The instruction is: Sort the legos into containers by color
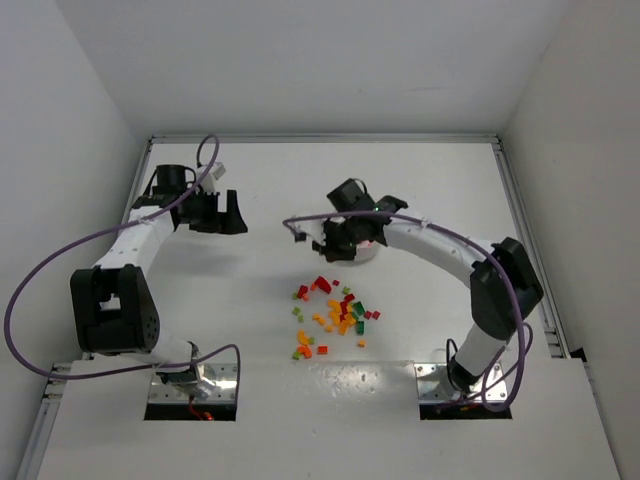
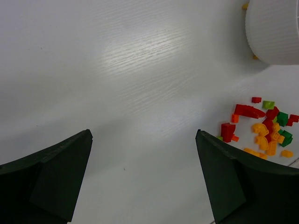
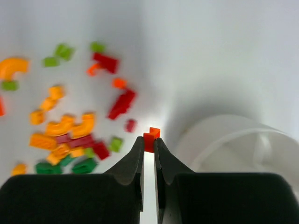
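From the top, the right arm [image 1: 440, 245] hides most of the dish [image 1: 366, 256], and the legos [image 1: 335, 315] are too small to tell their shapes. In the left wrist view the dish is cut off at the upper right corner. In the right wrist view the legos at left are blurry.

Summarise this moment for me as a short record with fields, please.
Left arm: jaws open, empty, above the table
Right arm: jaws shut on a red-orange lego, near the dish rim
Loose legos: red, orange, yellow, green, scattered on the table beside the dish
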Tool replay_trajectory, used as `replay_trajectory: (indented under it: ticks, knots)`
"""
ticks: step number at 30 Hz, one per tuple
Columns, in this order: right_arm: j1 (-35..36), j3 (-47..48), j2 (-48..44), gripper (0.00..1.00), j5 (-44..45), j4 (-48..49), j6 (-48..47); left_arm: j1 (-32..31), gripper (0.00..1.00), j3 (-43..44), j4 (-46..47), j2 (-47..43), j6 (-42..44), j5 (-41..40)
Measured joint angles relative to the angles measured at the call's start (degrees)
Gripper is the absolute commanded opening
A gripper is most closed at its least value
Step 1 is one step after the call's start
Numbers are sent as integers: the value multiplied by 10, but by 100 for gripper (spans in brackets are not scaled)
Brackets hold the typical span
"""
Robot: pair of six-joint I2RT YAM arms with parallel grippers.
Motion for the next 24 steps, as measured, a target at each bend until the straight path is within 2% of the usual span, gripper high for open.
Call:
replay_trajectory:
  ticks: [4, 10, 22, 24]
  knots:
    - [-59, 45, 6, 0, 3, 11, 4, 0, 99, 1, 0, 14, 0, 0]
    - [-141, 47, 19, 0, 3, -2, 7, 0, 99, 15, 0, 22, 0, 0]
    - [-177, 40, 19, 0, -10, -30, 6, -1, 99, 22, 3, 35, -5, 0]
    - [-182, 40, 19, 7, -10, -30, 4, -1, 99, 24, 3, 37, -6, 1]
